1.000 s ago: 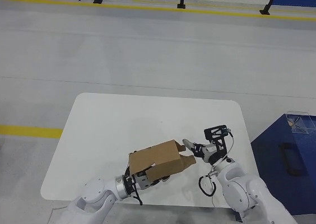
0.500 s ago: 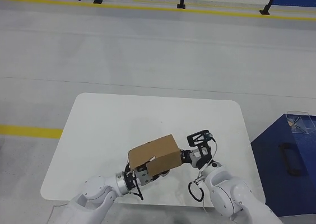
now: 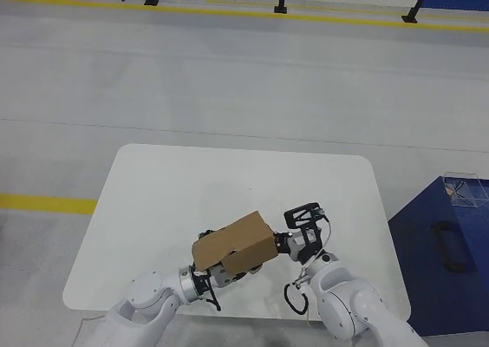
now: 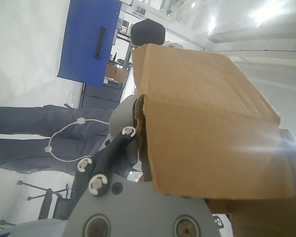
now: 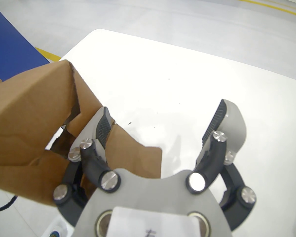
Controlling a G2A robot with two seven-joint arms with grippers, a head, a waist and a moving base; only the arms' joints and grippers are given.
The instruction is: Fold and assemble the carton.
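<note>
Closest to the robot, at the near edge of the worktop (image 3: 227,178), the left jaws are clenched on the carton (image 3: 234,243) from underneath. In the left wrist view a brown wall spans the gap between them. That low grip looks meant to carry the carton and leave its ends free for folding. The carton sits tilted over the near middle of the worktop, seemingly lifted off it, with its body already squared into a box.

At its right end the right jaws stand spread wide and grasp nothing. One ribbed pad (image 5: 103,124) touches an end flap (image 5: 128,149), while the other hangs free over bare worktop. Open jaws suit a push rather than a pinch, so the step in hand is probably tucking this flap inward while the left side braces the box against the shove.

Beyond the carton the white worktop stretches away. Farther off lies grey floor with a yellow line (image 3: 227,10), and a blue cabinet (image 3: 457,260) stands off to the right.
</note>
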